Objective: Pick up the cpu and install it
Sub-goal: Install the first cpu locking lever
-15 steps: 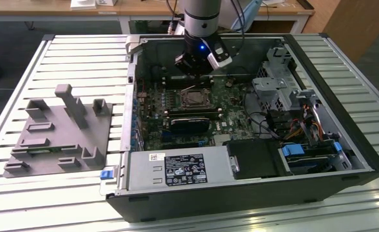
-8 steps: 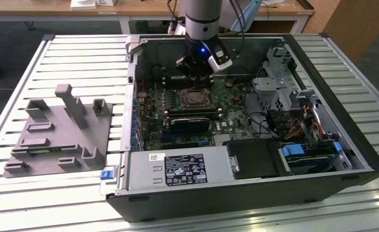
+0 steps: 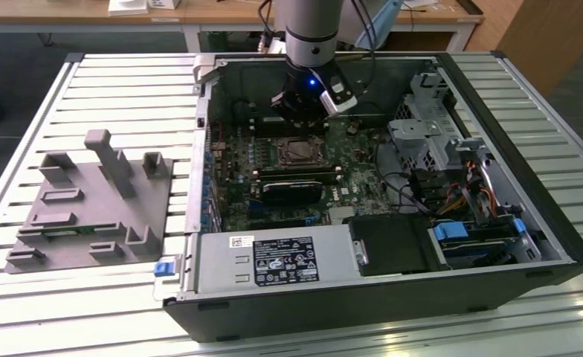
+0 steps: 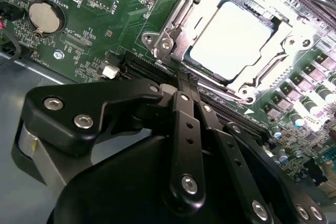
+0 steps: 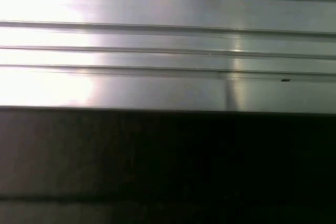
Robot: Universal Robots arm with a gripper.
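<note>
We see the cpu point(image 4: 231, 40) lying flat inside the socket point(image 4: 173, 45) on the motherboard point(image 4: 94, 35), its pale metal top washed out by glare in the second wrist view. It appears level within the metal frame, though the glare hides its edges, so we cannot say for certain that it sits fully home. In the exterior view the cpu point(image 3: 299, 151) shows as a small grey square in the middle of the board, inside the open computer case point(image 3: 371, 297).

The pincer point(image 4: 184, 85) hangs just above the board, beside the socket and clear of the chip. Its black fingers point(image 4: 181, 129) appear drawn together and hold nothing.

From here we judge the main risk to be a chip that rests slightly askew: any downward pressure would then bend the contacts beneath it. A second risk lies in the pincer itself, which is low and close to the socket frame and the long slot next to it; a sideways drift could catch on either.

The grey tray point(image 3: 88, 204) stands on the slatted counter point(image 3: 33, 97) at the exterior view's left, well apart from the case.
</note>
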